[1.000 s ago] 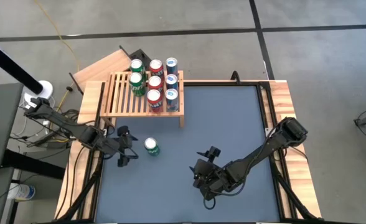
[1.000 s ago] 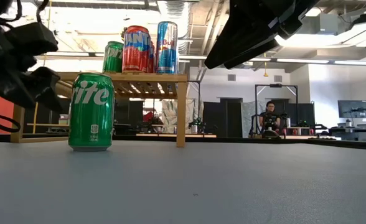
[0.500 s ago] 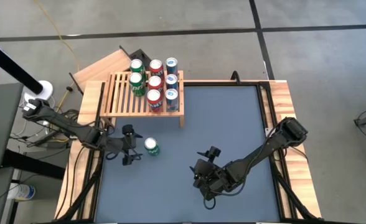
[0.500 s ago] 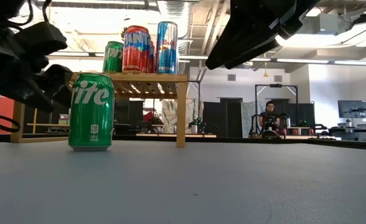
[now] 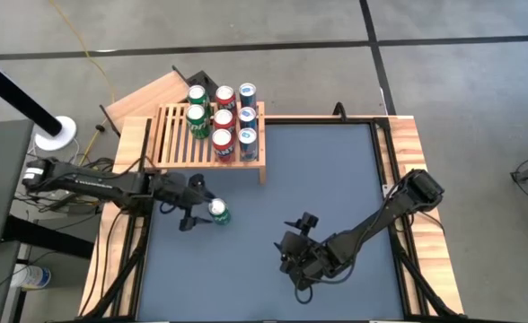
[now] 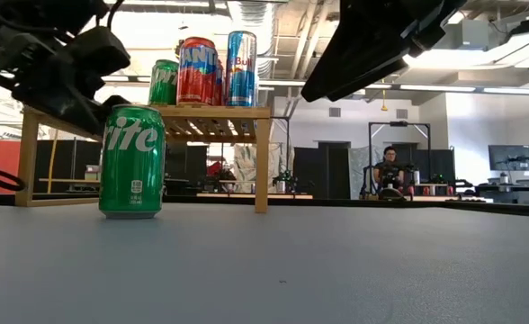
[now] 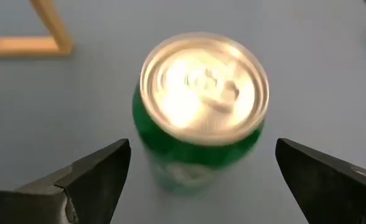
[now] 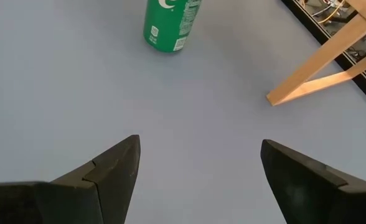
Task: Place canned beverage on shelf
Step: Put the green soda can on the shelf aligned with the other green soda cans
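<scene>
Having advanced from the table's 9 o'clock edge, the left gripper bracketed the upright green aluminium soda can with wide-open, empty fingers, ready to grasp; the slatted light-wood shelf stood at 12 o'clock. The right gripper waited open.

Both arms are dark, near-black, built of slim jointed segments. The left gripper and right gripper each carry two broad, wedge-shaped matte black fingers with flat, angular faces. No markings on the arms are legible.
</scene>
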Controlling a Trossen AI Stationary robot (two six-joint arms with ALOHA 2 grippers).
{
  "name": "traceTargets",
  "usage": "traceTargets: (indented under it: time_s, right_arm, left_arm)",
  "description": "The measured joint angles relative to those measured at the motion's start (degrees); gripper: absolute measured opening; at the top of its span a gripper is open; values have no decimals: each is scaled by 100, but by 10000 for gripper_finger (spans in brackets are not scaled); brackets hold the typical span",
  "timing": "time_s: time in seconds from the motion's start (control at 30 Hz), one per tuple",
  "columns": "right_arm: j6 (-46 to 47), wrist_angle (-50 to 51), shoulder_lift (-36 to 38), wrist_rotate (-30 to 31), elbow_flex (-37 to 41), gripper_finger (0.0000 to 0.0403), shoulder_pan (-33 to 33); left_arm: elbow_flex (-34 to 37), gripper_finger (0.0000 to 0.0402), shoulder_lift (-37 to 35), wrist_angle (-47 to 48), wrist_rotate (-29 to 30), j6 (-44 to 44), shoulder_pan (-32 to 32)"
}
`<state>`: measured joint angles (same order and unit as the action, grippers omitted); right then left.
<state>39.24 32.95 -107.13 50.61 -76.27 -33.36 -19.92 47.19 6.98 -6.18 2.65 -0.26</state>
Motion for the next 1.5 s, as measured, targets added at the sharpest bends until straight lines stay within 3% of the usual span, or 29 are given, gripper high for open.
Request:
traceTargets:
  time_s: [0.37,0.7,1.07,1.23,1.5]
  right_arm:
    - [-72,2,0,-2,0,329,2]
    - [-72,-1,0,-2,0,329,2]
    - [-72,-2,0,-2,0,329,2]
    - [-72,-2,0,-55,0,329,2]
    - [-69,-52,0,-267,0,329,2]
  left_arm:
    - [-4,387,1000,-1212,-105,-596,31]
    - [-9,385,1166,-1605,-175,-1015,31]
    - [-11,285,1166,-1590,-226,-904,33]
    - [-396,285,1170,-954,-264,-584,-31]
    - [-1859,285,1071,764,1,-532,-544]
